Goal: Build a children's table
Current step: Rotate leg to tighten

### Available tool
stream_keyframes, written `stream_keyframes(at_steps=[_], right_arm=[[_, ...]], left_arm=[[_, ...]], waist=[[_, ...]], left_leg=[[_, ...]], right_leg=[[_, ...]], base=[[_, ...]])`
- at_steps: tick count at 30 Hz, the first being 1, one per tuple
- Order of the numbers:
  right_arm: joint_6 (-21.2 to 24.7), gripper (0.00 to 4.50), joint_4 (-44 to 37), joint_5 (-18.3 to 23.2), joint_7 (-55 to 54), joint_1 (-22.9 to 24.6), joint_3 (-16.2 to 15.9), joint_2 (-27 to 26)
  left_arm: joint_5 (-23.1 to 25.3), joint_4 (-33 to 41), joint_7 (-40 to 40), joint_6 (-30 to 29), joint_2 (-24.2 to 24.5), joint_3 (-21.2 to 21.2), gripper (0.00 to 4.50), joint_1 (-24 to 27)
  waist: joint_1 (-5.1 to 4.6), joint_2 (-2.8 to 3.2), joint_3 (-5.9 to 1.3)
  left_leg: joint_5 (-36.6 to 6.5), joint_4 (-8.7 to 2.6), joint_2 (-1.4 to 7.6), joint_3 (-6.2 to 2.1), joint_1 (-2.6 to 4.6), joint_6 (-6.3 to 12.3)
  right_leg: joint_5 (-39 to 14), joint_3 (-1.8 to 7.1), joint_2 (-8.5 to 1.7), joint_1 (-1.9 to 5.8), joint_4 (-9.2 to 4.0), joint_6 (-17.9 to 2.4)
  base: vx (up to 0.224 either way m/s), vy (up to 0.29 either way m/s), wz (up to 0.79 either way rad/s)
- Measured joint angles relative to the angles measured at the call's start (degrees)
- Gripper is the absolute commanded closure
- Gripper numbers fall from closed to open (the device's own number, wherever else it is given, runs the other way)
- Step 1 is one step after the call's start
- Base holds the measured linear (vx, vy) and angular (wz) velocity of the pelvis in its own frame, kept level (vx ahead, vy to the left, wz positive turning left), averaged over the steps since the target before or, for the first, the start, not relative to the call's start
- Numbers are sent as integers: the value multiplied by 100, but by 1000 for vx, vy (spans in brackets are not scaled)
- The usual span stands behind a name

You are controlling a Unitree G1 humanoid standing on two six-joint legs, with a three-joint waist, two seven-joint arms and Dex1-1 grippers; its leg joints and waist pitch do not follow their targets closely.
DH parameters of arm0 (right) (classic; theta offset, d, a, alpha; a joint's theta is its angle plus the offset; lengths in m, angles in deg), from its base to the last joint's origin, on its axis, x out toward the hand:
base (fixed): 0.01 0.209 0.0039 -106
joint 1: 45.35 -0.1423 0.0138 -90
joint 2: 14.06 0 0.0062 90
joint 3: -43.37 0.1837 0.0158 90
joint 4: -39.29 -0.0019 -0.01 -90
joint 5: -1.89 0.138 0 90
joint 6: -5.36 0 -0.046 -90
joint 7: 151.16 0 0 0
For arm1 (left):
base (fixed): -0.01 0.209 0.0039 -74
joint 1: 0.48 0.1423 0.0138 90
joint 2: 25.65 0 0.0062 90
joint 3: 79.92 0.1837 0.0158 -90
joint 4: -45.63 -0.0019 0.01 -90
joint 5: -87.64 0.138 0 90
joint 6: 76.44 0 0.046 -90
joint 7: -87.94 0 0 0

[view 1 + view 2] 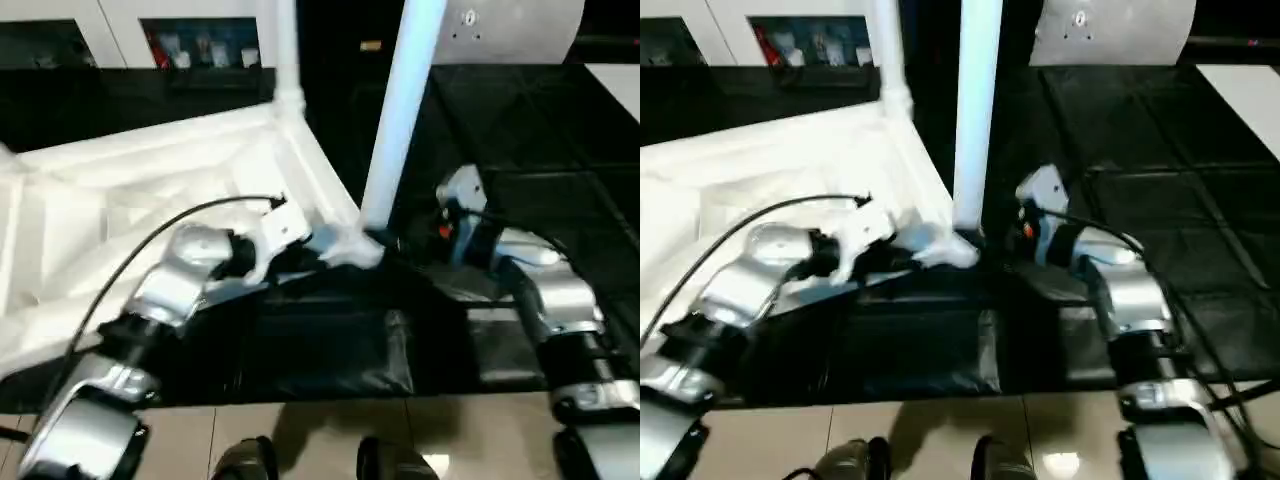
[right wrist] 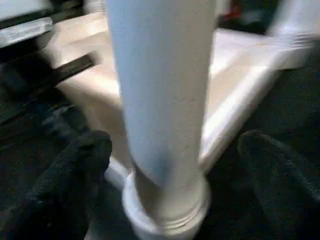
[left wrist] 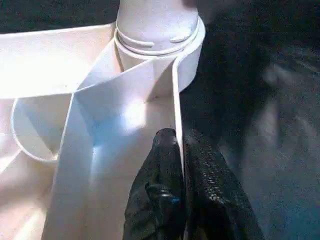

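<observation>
While the white table top (image 1: 150,200) lies upside down on the black-covered work table, ribs upward, filling the head view from 9 to 11 o'clock, its near corner sits close to centre with a leg (image 1: 400,110) standing upright in the socket there. A second leg (image 1: 286,50) rises from the far corner at about 12 o'clock. The left gripper (image 3: 181,150) is pinched together on the thin side wall of the top just beside the near socket, steadying it. The right gripper (image 2: 175,165) has its black fingers (image 2: 75,165) spread wide on either side of the near leg, not touching it. My reading is that leg fitting is in hand: this leg looks seated or nearly so, and the next move calls for either closing on it to press or twist it home, or backing off to fetch another leg. A cabinet with glass doors (image 1: 200,45) stands behind at 11 o'clock, a grey panel (image 1: 510,30) at 1 o'clock. The left arm's cable (image 1: 150,235) loops over the top and could snag.
</observation>
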Motion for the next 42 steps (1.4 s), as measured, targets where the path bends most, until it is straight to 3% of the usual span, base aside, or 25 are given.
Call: stream_keyframes(at_steps=[6,7,9,10,14,16,24,30,38,42], right_arm=[[25,6,-11,148,1126,42,-386,232],[32,32,-10,155,1221,40,-432,235],[17,32,-10,154,1313,41,-511,251],[13,69,-9,155,1366,40,-531,252],[68,77,-9,199,1516,41,-571,250],[135,112,-10,236,1668,42,-614,248],[141,166,-10,254,1770,44,-643,268],[142,235,-14,252,1804,44,-650,281],[278,246,-395,251,1496,316,-556,240],[492,249,-434,139,611,370,-365,-90]], left_arm=[[-203,278,-886,241,434,162,450,189],[-205,299,-964,289,446,193,450,197],[-204,314,-1038,331,451,219,450,202],[-204,325,-1061,337,456,232,450,203],[-213,351,-1075,337,478,241,450,215],[-248,365,-1098,337,494,242,450,230],[-266,395,-1228,339,498,258,450,251],[-280,401,-1270,341,497,281,450,253],[-282,412,-1142,171,387,279,450,245],[-161,302,-697,-190,241,173,450,133]], waist=[[115,0,0],[128,-5,2],[141,-11,6],[142,-13,7],[141,-14,8],[142,-14,8],[165,-14,8],[199,-15,8],[252,-14,8],[183,-15,8]], left_leg=[[0,8,2,0,-5,0],[0,12,1,0,-6,0],[0,18,0,0,-6,0],[0,19,0,0,-7,0],[-1,19,0,0,-6,0],[-1,16,1,0,-8,0],[-1,19,1,0,-10,1],[-1,20,1,0,-8,1],[-1,19,1,0,-4,1],[7,16,0,0,23,-23]], right_leg=[[0,-2,-1,-1,2,0],[0,-1,-2,1,2,0],[0,0,-3,3,1,0],[0,2,-4,4,1,-1],[0,1,-4,4,2,-1],[0,-1,-3,1,2,-1],[0,-1,-3,1,2,-1],[0,-1,-3,2,3,0],[0,-1,-3,4,5,0],[6,4,-3,19,12,-9]], base=[[0,0,0],[0,0,0],[0,0,0],[0,0,0],[0,0,0],[0,0,0],[0,0,0],[0,0,0],[0,0,0],[0,0,0]])
